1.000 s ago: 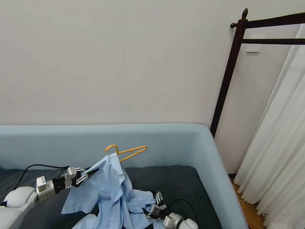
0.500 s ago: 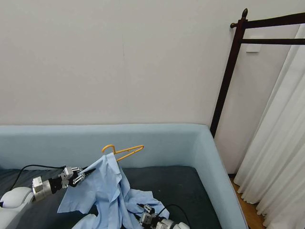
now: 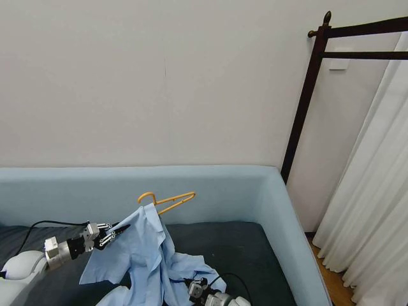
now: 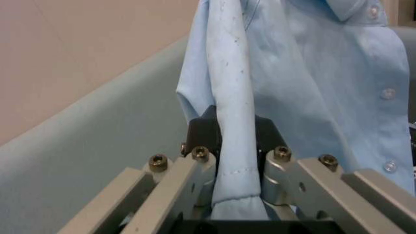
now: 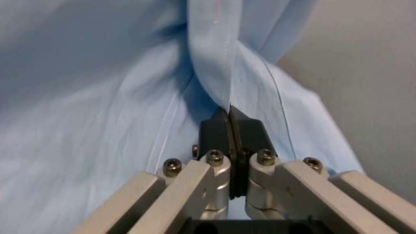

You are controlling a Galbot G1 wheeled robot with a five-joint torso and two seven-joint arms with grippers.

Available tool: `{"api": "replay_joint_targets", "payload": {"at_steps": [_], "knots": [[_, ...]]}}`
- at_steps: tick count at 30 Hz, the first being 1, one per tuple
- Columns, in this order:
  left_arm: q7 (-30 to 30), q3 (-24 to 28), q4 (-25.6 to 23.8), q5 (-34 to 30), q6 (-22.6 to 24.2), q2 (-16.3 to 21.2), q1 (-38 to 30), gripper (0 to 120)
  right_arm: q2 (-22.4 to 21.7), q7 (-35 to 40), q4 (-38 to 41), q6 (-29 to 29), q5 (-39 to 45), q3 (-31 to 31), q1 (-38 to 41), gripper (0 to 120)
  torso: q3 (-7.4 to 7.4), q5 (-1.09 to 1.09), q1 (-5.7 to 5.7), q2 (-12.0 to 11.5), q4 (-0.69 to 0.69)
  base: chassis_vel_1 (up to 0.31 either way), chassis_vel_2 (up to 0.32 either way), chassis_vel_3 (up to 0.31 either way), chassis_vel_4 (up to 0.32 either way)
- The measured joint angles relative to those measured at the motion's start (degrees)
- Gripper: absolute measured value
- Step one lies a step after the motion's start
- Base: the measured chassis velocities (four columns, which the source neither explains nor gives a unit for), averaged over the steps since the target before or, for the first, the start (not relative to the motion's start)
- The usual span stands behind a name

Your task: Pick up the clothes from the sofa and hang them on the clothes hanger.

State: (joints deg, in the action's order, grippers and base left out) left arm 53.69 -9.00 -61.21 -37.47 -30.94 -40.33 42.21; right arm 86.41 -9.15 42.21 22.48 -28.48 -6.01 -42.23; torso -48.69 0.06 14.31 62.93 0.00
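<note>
Left pincer [image 4: 233,127]: tight on shirt [image 3: 150,255] edge, up high. Right pincer [image 5: 229,116]: tight on shirt fold, low over sofa [image 3: 275,210]. Hanger [image 3: 168,201] in collar.

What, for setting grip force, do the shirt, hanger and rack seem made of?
Shirt: thin woven cloth, likely cotton or a blend, matte; soft folds, stitched hem, buttons. Hanger: orange, thin and smooth, plastic or coated wire, cannot tell which. Rack: dark wood, glossy varnish, turned finial.
</note>
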Motion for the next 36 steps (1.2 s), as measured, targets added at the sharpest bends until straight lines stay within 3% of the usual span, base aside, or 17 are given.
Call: {"api": "replay_joint_targets", "payload": {"at_steps": [5, 7, 10, 11, 15, 23, 32, 36], "knots": [[0.08, -0.09, 1.44, -0.87, -0.77, -0.22, -0.24, 7, -2.59, -1.67, 5.75, 0.75, 11.68, 0.43, -0.7, 0, 0.0, 0.01, 0.0, 0.0, 0.0, 0.0, 0.0, 0.0, 0.0], [0.52, 0.09, 1.87, -2.58, -1.4, -0.5, -0.57, 7, -5.24, -3.81, 9.85, 0.13, 22.61, 1.82, -0.58, 0, 0.0, 0.01, 0.0, 0.0, -0.01, 0.0, 0.0, 0.0, 0.0], [1.65, 0.21, 1.46, -6.44, -2.09, -1.02, -0.72, 7, -8.99, -4.79, 15.33, -3.57, 37.17, 3.99, 0.08, 0, 0.0, 0.0, 0.0, 0.0, -0.02, 0.0, 0.0, 0.0, 0.0], [1.65, 0.21, 1.46, -6.44, -2.09, -1.02, -0.72, 7, -8.99, -4.79, 15.33, -3.57, 37.17, 3.99, 0.08, 0, 0.0, 0.0, 0.0, 0.0, -0.02, 0.0, 0.0, 0.0, 0.0], [5.76, 0.44, -2.18, -12.54, -1.8, -0.66, 0.0, 7, -13.09, -2.07, 23.43, -9.34, 51.77, 7.26, 0.32, 0, 0.0, 0.0, 0.0, 0.0, -0.03, 0.0, 0.0, 0.0, 0.0], [13.17, 0.95, -5.26, -14.53, 0.96, 1.09, -0.11, 7, -15.85, 1.9, 31.56, -13.45, 59.97, 11.5, 0.26, 0, 0.0, 0.02, 0.0, 0.0, 0.0, 0.0, 0.0, 0.0, 0.0], [20.18, 2.74, -2.78, -9.0, 2.28, -0.41, -2.81, 7, -17.74, 3.88, 39.65, -16.16, 63.51, 15.77, -1.58, 0, 0.0, 0.01, 0.0, 0.0, 0.0, 0.0, 0.0, 0.0, 0.0], [19.54, 3.23, -0.96, -6.08, 2.08, -1.5, -4.68, 7, -18.63, 3.9, 42.44, -16.32, 64.48, 17.37, -2.59, 0, 0.0, 0.01, 0.0, 0.0, -0.01, 0.0, 0.0, 0.0, 0.0]]}}
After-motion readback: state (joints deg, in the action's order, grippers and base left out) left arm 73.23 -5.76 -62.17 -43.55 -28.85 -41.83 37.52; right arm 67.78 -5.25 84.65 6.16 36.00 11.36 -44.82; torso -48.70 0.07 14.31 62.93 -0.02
